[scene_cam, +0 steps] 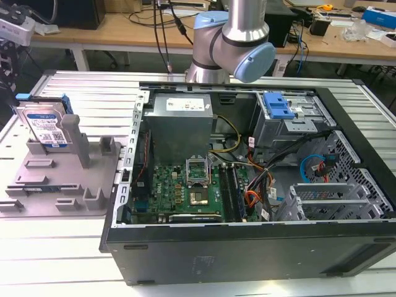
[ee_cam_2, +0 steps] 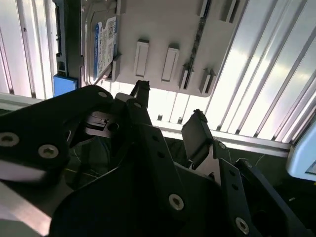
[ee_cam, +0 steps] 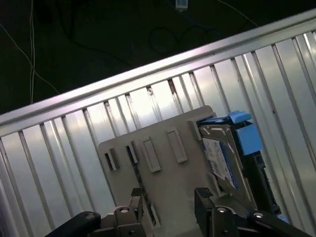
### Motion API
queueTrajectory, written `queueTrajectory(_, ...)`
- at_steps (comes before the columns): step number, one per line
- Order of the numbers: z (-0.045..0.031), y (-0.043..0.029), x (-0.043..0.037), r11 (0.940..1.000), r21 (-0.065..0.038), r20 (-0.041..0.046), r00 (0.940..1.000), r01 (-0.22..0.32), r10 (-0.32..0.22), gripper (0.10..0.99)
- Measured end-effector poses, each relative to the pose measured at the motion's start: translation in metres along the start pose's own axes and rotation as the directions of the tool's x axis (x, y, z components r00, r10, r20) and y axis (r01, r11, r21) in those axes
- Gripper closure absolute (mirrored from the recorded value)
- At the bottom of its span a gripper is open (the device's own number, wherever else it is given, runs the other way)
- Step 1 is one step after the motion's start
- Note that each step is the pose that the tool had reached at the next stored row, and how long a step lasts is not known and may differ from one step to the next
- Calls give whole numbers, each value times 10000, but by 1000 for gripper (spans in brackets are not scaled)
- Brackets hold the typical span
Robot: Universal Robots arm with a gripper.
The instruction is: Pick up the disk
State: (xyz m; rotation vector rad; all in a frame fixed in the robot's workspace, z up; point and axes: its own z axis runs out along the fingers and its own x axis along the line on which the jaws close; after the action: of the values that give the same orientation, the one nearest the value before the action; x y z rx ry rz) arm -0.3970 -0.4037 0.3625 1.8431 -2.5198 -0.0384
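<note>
The disk (scene_cam: 42, 127) is a silver hard drive with a white-and-blue label and blue side rails. It stands on edge against an upright post of the grey fixture tray (scene_cam: 62, 185), at the exterior view's left. Both wrist views show the disk (ee_cam_2: 103, 44) (ee_cam: 222, 158) on the tray (ee_cam_2: 163, 34) (ee_cam: 168, 173). My gripper (ee_cam_2: 168, 111) (ee_cam: 169, 200) hangs above the tray, apart from the disk and off to its side. Its black fingers (ee_cam_2: 197, 131) are open with nothing between them.
An open computer case (scene_cam: 247, 247) lies beside the tray on the ribbed metal table (scene_cam: 55, 260), with a motherboard, a power supply and a blue drive-bay bracket (scene_cam: 277, 105). The arm's elbow (scene_cam: 232, 37) rises behind the case. Cluttered workbenches stand at the back.
</note>
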Motion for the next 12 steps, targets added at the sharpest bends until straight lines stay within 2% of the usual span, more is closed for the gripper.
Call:
queueTrajectory(4, 1, 1, 1, 9951, 35, -24, 9951, 990, -990, 545)
queueTrajectory(5, 2, 0, 1, 9910, 35, -34, 9910, 1337, -1336, 545)
queueTrajectory(7, 4, -1, 0, 9770, 32, -58, 9770, 2133, -2133, 545)
queueTrajectory(10, 5, -1, -1, 9698, 38, -110, 9697, 2440, -2439, 545)
queueTrajectory(12, 7, -3, -1, 9653, 106, -158, 9653, 2609, -2607, 545)
